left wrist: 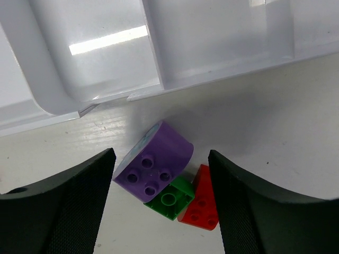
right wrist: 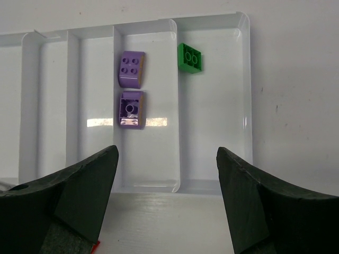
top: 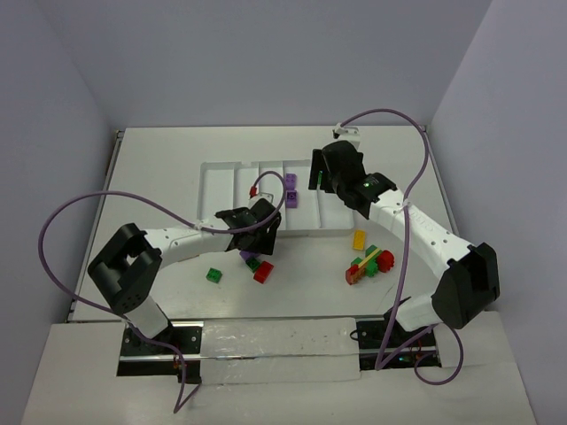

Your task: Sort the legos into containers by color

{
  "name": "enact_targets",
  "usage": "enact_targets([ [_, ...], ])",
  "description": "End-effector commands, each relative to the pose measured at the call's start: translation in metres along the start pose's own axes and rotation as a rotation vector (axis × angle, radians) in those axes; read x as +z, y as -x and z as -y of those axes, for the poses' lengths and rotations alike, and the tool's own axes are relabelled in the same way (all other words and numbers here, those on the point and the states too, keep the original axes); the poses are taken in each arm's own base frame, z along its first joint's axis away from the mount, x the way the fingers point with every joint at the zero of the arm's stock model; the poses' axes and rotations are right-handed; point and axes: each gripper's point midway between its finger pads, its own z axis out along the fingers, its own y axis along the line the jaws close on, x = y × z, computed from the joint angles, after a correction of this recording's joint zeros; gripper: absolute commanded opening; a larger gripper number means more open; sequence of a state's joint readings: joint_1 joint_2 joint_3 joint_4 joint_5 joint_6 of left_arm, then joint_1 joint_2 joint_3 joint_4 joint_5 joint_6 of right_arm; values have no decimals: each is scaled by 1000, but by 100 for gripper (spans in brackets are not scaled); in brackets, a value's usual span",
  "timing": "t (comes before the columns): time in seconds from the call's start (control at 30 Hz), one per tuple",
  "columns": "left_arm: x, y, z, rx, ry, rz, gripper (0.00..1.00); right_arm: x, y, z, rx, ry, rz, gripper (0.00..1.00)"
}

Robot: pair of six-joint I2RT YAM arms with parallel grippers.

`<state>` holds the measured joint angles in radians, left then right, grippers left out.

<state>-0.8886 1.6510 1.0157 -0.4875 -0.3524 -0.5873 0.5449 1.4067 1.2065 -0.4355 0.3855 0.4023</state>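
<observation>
Overhead: the white tray (top: 213, 177) lies mid-table, with loose legos (top: 368, 264) near its front edge.

Left wrist: the left gripper (left wrist: 160, 156), fingers apart, hovers over a purple brick (left wrist: 156, 161) that touches a green brick (left wrist: 170, 198) on the table.

Right wrist: the right gripper (right wrist: 167, 151) is apart and empty. Two purple legos (right wrist: 131, 69) share one compartment, and a green lego (right wrist: 190, 57) lies in the next.

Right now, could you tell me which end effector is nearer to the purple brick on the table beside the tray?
Left. The left end effector hovers directly over the purple brick; the right end effector is away over the tray.
</observation>
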Motion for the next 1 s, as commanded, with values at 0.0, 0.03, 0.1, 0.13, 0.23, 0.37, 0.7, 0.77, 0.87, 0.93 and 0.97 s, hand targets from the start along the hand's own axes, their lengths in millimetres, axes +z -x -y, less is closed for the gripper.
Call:
enact_targets([
  [0.0,6,1,-5,21,46,8,79,-7,13,4,14,-5,47,82],
  [0.03,7,0,-6,24,52,5,79,-6,12,5,12,-8,47,82],
  [0.1,9,-2,-7,30,56,1,78,-4,10,5,11,-12,40,82],
  [0.13,10,-3,-7,29,57,-4,78,-4,10,5,12,-13,39,82],
  [0.23,12,-6,-9,32,67,-12,73,-4,9,5,17,-11,37,82],
  [0.37,11,-5,-10,19,74,2,55,-4,9,5,17,-11,39,82],
  [0.7,-3,11,-16,20,103,42,35,-6,11,4,19,-6,43,82],
  [0.77,-7,13,-17,17,104,49,23,-6,10,5,19,-9,41,82],
  [0.87,-16,20,-20,12,114,67,12,-6,10,5,21,-8,42,82],
  [0.93,-26,30,-23,3,134,85,4,-7,10,6,20,-9,42,82],
  [0.97,-33,37,-24,-11,142,99,1,-8,11,6,21,-8,44,82],
])
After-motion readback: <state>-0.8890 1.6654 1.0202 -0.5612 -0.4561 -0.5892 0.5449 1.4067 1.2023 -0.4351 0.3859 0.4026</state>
